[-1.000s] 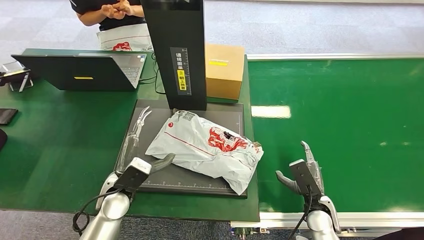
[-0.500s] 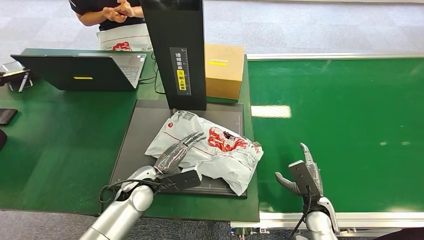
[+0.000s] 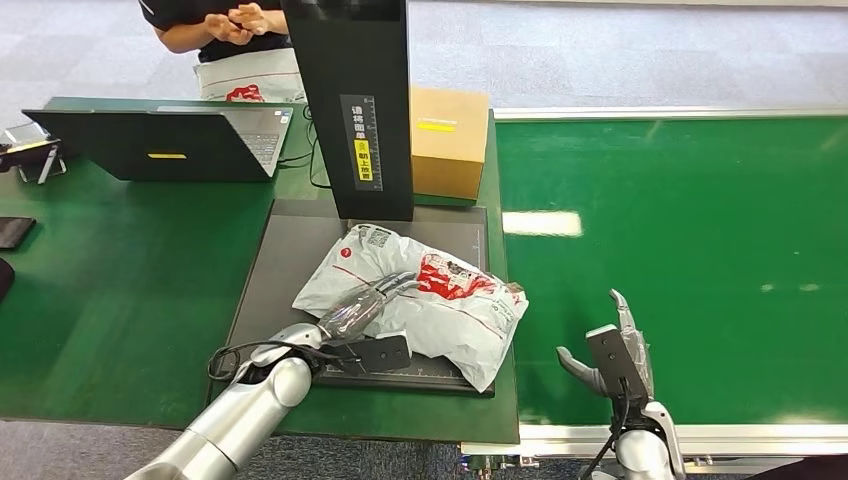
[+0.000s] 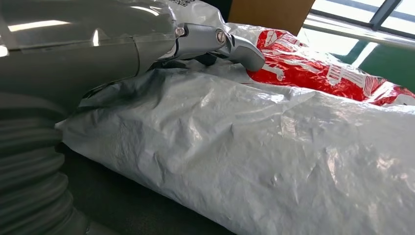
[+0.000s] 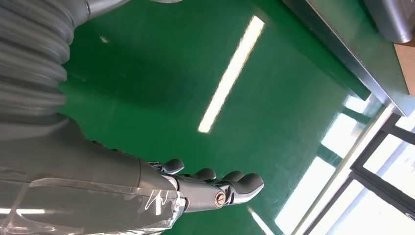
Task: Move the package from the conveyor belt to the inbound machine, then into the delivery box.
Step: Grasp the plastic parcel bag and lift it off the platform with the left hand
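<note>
The package [image 3: 425,299], a grey-white plastic mailer printed in red, lies tilted on the dark platform of the inbound machine [image 3: 285,250], its far corner toward eleven o'clock just in front of the machine's black upright column [image 3: 358,100] and its near corner hanging past the platform's edge toward five o'clock. The left hand [image 3: 362,305] comes in from seven o'clock and lies on top of the package, fingers stretched out toward one o'clock across the wrinkled plastic; in the left wrist view a finger [image 4: 230,43] rests on the film next to the red print, and the package [image 4: 274,147] bulges under it. The hand touches the mailer from above, but whether it has actually gripped it cannot be told. The right hand [image 3: 618,350] is over the green conveyor belt [image 3: 700,220] at about four o'clock from the package, well apart from it, holding nothing, with its fingers straight and pointing toward twelve o'clock and the thumb set out to the side; the right wrist view shows those fingers [image 5: 235,185] extended side by side above the green surface. A brown cardboard box [image 3: 449,140] stands at one o'clock from the package, beside the column. An open laptop [image 3: 160,140] sits on the green table [image 3: 120,290] at ten o'clock, and a person [image 3: 215,25] stands beyond it with hands together.
</note>
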Tool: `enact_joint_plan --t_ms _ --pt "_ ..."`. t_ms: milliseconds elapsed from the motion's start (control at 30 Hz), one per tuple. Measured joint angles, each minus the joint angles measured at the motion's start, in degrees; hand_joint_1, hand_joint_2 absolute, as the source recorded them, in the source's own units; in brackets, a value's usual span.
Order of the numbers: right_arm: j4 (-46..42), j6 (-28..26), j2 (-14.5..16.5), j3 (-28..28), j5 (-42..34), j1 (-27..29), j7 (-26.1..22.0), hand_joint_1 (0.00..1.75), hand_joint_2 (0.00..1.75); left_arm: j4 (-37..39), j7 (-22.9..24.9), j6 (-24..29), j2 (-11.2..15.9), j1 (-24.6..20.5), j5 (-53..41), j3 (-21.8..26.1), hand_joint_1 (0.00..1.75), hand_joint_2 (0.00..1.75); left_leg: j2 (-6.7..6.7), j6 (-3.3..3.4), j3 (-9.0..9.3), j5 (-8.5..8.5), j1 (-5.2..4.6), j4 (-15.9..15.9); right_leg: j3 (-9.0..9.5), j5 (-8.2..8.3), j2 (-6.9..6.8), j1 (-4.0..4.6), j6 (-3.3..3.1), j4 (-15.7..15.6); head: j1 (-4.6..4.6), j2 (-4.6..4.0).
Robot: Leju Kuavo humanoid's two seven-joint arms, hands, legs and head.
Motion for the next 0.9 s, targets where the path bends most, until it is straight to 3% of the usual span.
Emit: enact_joint_plan --t_ms 100,133,900 --pt "-0.35 0.0 0.08 -0.29 0.01 0.2 0.13 0.0 1.75 0.89 0.31 -0.09 0.03 -0.57 0.2 -0.46 1.38 1.75 0.0 0.0 0.03 0.0 0.0 0.0 0.03 0.0 0.0 0.0 0.0 0.0 0.0 0.0" --pt "-0.46 0.0 0.09 -0.34 0.02 0.28 0.16 0.0 1.75 1.09 0.39 -0.09 0.04 -0.71 0.37 -0.6 1.75 1.75 0.0 0.0 0.04 0.0 0.0 0.0 0.04 0.0 0.0 0.0 0.0 0.0 -0.01 0.0" --pt "-2.4 -0.02 0.26 -0.57 0.15 1.5 0.39 0.0 1.75 1.64 1.26 1.92 0.39 -1.5 1.85 -0.63 1.75 1.75 0.0 0.0 0.14 0.0 0.0 -0.02 0.14 0.0 0.0 0.03 0.0 0.01 -0.01 0.0"
